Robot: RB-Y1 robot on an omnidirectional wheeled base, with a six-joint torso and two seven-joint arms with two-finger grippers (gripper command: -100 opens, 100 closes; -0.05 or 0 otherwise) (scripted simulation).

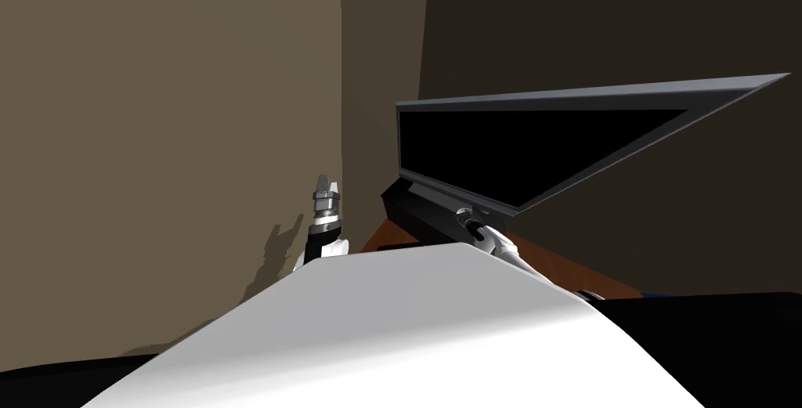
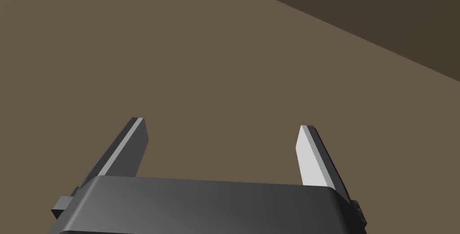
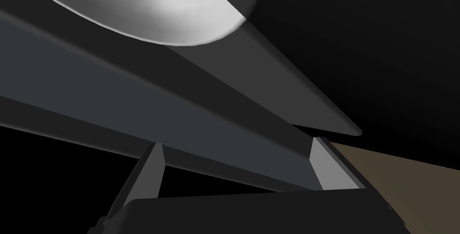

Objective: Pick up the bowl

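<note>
Seemingly the reach: right gripper (image 3: 236, 142), jaws spread, must clear the grey ledge (image 3: 134, 87) toward the white bowl (image 3: 157, 6) (left gripper (image 2: 221, 123) idle, jaws also spread).

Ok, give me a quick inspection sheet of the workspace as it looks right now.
Surface: reddish-brown top beneath a dark grey frame with a black area inside.
Job's things: bowl, seemingly the pale rounded shape beyond the frame's bars, ahead of the right hand; not gripped.
Clutter: nothing seen.
Hands: right hand open, at the frame's lower edge; left hand open, holding nothing, raised beside the wall.
Cables: nothing seen.
Surroundings: brown wall on the left, darker wall behind the frame.
</note>
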